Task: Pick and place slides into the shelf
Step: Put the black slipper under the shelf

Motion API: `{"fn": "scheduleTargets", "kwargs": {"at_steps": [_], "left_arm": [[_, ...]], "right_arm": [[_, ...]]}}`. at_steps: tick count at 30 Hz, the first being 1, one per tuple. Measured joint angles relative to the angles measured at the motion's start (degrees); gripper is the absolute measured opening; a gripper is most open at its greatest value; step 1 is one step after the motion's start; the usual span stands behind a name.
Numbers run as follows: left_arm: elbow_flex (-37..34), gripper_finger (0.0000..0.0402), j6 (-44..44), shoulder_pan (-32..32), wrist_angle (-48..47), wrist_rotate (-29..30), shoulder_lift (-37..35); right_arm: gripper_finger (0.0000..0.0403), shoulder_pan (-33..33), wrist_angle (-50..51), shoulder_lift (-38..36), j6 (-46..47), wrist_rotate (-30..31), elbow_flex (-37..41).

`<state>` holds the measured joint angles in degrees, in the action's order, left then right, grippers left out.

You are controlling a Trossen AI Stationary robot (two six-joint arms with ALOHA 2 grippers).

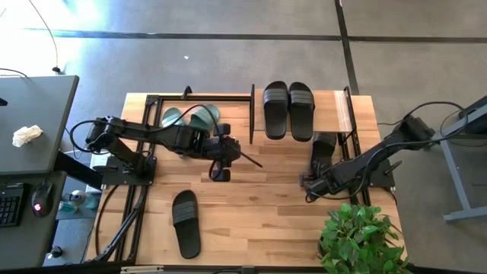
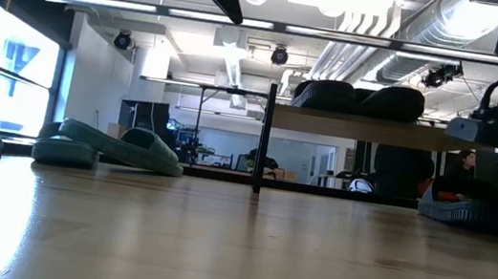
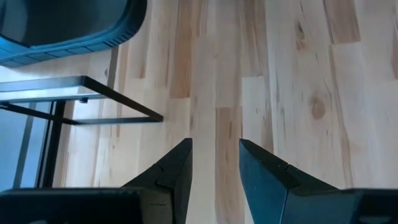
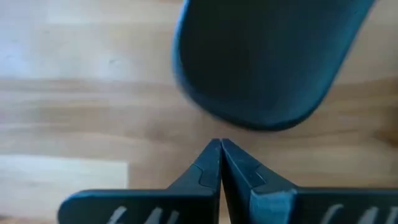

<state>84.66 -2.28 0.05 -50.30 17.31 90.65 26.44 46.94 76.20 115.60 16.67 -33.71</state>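
Slides sit in three places: one black ribbed pair (image 1: 288, 110) lies side by side on the shelf's (image 1: 335, 114) wooden top board, the sage-green pair (image 1: 190, 118) rests inside the open black frame (image 1: 152, 103) at the counter's (image 1: 259, 205) far left, and a single black slide (image 1: 186, 223) waits near the front edge. A fourth black slide (image 1: 323, 151) lies beside the shelf's front, probably next to go, as the right gripper (image 4: 220, 152), fingers pressed together, points at its rounded end. The left gripper (image 3: 214, 163) hovers mid-counter by the frame, fingers slightly spread on nothing.
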Motion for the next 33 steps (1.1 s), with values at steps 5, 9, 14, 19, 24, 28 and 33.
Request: {"fn": "scheduleTargets", "kwargs": {"at_steps": [5, 9, 14, 19, 24, 28, 33], "left_arm": [[0.0, 0.0115, -0.3, 0.0, 1.3, 0.0, 0.0], [0.0, 0.0115, -0.4, 0.0, 1.2, 0.0, 0.0], [0.0, 0.0115, -0.4, 0.0, 1.2, 0.0, 0.0], [0.0, 0.0115, -0.4, 0.0, 1.2, -0.1, 0.0], [0.0, 0.0115, -0.4, 0.0, 1.2, -0.2, 0.0], [0.0, 0.0115, -0.4, 0.0, 1.2, -0.2, 0.0], [0.0, 0.0115, -0.4, 0.0, 1.2, -0.2, 0.0]], "right_arm": [[0.0000, -1.7, 2.2, -0.2, 2.8, 2.8, 0.0], [0.0000, -4.0, 4.4, -0.1, 3.6, 3.7, 0.0], [0.0000, -7.5, 5.7, 0.0, 4.0, 6.4, 0.0], [0.0000, -11.7, 6.5, 0.0, 2.3, 7.3, 0.0], [0.0000, -15.7, 7.4, 0.0, 1.5, 7.6, 0.0], [0.0000, -18.0, 7.4, 0.0, 0.9, 9.7, 0.0], [0.0000, -20.5, 9.1, 0.0, 0.9, 9.6, 0.0]]}}
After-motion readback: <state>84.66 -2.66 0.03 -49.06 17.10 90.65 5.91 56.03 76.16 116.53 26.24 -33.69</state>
